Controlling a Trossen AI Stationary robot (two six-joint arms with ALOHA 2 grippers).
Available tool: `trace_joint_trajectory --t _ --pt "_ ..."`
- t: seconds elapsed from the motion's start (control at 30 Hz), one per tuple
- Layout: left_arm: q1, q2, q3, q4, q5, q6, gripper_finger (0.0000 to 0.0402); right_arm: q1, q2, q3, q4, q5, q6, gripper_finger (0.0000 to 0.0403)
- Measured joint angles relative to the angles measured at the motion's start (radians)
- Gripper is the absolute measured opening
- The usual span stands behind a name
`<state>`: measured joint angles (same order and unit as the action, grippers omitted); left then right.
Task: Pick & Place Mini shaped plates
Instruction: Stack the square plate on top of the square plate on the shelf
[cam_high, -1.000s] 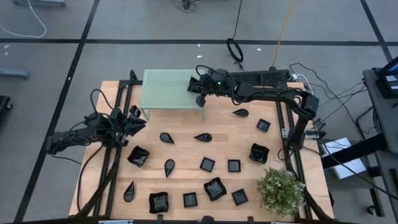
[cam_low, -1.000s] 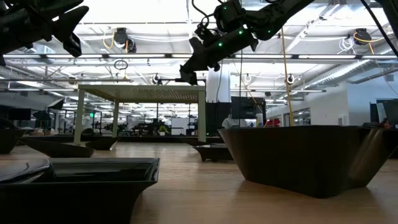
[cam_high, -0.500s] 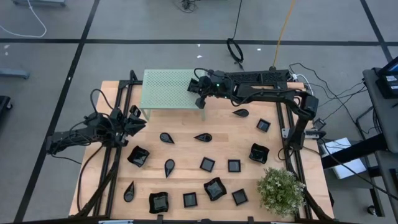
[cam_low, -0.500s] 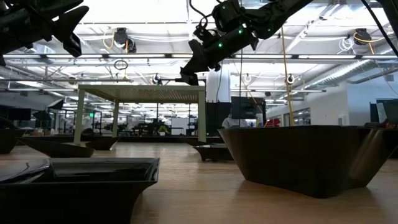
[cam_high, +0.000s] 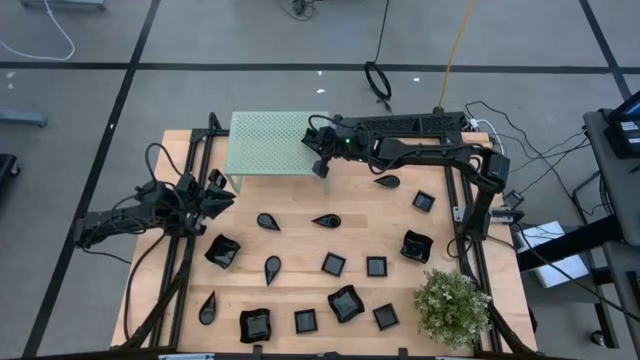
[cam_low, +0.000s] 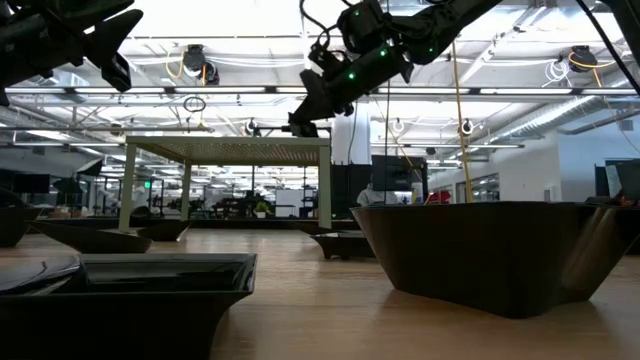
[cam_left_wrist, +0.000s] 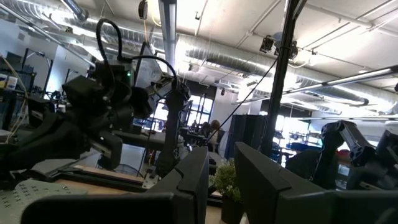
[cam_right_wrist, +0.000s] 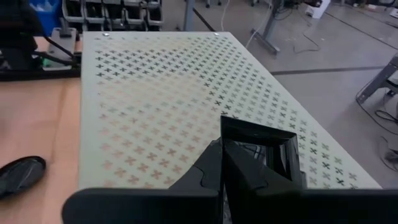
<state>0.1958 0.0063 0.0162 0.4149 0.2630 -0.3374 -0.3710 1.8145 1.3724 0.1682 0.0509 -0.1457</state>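
Square mini plate (cam_right_wrist: 258, 149) pinched by right gripper (cam_high: 318, 152) over green platform (cam_high: 265, 143), upper centre | left gripper (cam_high: 217, 192) mid-left, seemingly part-open, empty

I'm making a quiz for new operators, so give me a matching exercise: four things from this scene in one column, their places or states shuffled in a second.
Things:
1. right tool
2. left tool
3. potted plant
4. green perforated platform

Places or states:
A. table's near right corner
B. raised on legs at the table's far edge
C. shut on a square mini plate above the platform
D. waiting at the table's left edge

Pairs: 1-C, 2-D, 3-A, 4-B
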Motion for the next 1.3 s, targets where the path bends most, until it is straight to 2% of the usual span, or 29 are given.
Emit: trace_joint_trajectory --t 0.3,0.5,0.63,0.9,1.1,1.3 --pt "0.000 0.000 0.000 0.000 0.000 0.000 0.0081 0.000 0.000 0.000 -0.001 0.005 0.002 0.0015" --pt "0.000 0.000 0.000 0.000 0.000 0.000 0.0081 0.000 0.000 0.000 -0.001 0.014 0.003 0.0009" --pt "0.000 0.000 0.000 0.000 0.000 0.000 0.0081 0.007 0.000 0.000 -0.001 0.099 0.007 0.0002" --pt "0.000 0.000 0.000 0.000 0.000 0.000 0.0081 0.044 0.000 0.000 0.017 0.156 0.039 0.0001" --pt "0.000 0.000 0.000 0.000 0.000 0.000 0.0081 0.083 0.000 0.000 0.022 0.318 0.005 0.0001" --pt "0.000 0.000 0.000 0.000 0.000 0.000 0.0081 0.085 0.000 0.018 0.015 0.342 0.120 0.0000"
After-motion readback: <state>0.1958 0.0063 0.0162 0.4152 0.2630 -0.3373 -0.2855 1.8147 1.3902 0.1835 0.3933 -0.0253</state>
